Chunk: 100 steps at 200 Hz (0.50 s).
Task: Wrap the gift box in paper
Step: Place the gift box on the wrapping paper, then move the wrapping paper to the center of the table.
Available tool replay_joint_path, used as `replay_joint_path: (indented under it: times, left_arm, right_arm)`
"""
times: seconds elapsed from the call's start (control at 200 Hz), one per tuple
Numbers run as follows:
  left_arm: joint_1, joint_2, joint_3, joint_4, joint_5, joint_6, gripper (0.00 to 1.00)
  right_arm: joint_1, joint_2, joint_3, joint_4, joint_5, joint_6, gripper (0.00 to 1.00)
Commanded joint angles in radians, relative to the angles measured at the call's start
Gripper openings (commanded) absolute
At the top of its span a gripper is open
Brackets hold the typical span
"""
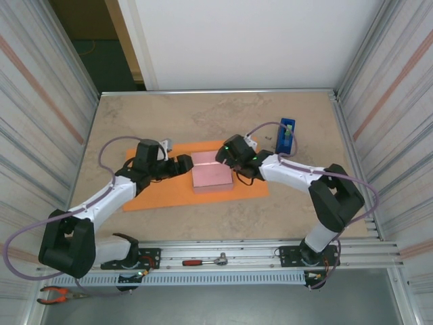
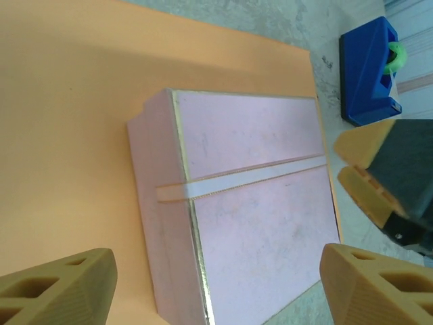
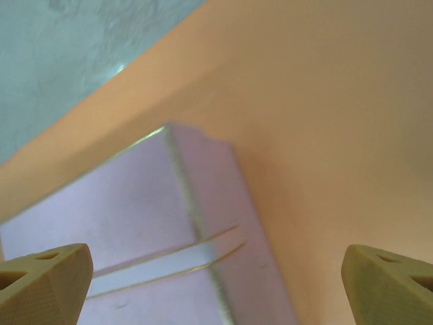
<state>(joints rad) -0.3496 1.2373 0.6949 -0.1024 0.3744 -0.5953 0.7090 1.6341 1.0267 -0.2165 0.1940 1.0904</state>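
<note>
The left end effector stands open, its two tan fingers spread wide, with nothing between them. From its wrist view it looks onto the gift box. In the top view it hovers over the paper, just to the left of the box; it does not touch the sheet.

The right end effector is also open and holds nothing, its fingertips wide apart at the lower corners of its wrist view. In the top view it sits at the far right corner of the box. Whether it touches the box cannot be told.

The pale pink box lies flat on the orange sheet, right of the sheet's middle, its far edge close to the sheet's far edge. A pale strip runs across its top and down one side wall.

The paper lies spread flat on the bench, unfolded around the box.

A blue tape dispenser stands upright on the bare bench beyond the sheet's far right corner, near the right arm. At the near edge, a red-handled tool lies on the rail between the arm bases, and pliers lie by the left base.
</note>
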Motion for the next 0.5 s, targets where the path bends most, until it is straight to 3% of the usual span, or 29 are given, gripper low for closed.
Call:
replay_joint_path:
  times: [0.0,0.241,0.496]
  left_arm:
    - [0.019,0.021,0.055,-0.035,-0.027,0.038,0.81]
    - [0.032,0.134,0.117,-0.04,-0.049,0.07,0.82]
    - [0.031,0.173,0.152,-0.05,-0.042,0.07,0.83]
  right_arm:
    - [-0.069,-0.042,-0.061,0.033,-0.105,-0.02,0.93]
    - [-0.151,-0.014,-0.152,0.089,-0.212,-0.061,0.86]
    - [-0.204,-0.028,-0.291,0.137,-0.242,-0.04,0.68]
